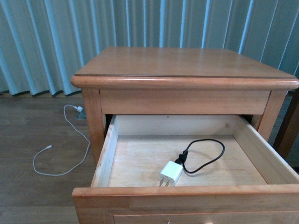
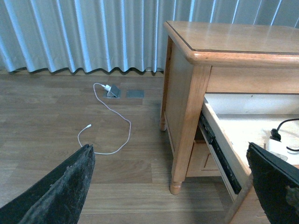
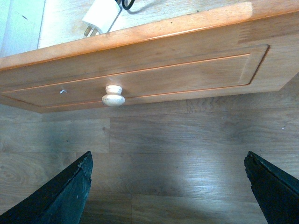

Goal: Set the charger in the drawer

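Note:
The drawer point(image 1: 187, 190) is pulled out of the wooden nightstand. The charger point(image 1: 171, 173), a white plug block with a looping black cable point(image 1: 205, 156), lies on the drawer's bare-wood floor near the front. Neither arm shows in the front view. My left gripper point(image 2: 170, 186) is open and empty, to the left of the nightstand over the floor, its right finger next to the drawer's side point(image 2: 219, 156). My right gripper point(image 3: 168, 186) is open and empty, in front of and below the drawer front point(image 3: 187, 79), short of the round pale knob point(image 3: 113, 95). The charger point(image 3: 101, 17) shows above the front rim.
The nightstand top point(image 1: 182, 63) overhangs the drawer. A thin white cable point(image 1: 70, 149) with a white plug point(image 1: 79, 109) lies on the wooden floor to the left, also in the left wrist view point(image 2: 117, 126). Blue-grey curtains point(image 1: 46, 42) hang behind. The nightstand leg point(image 2: 184, 149) stands close to the left gripper.

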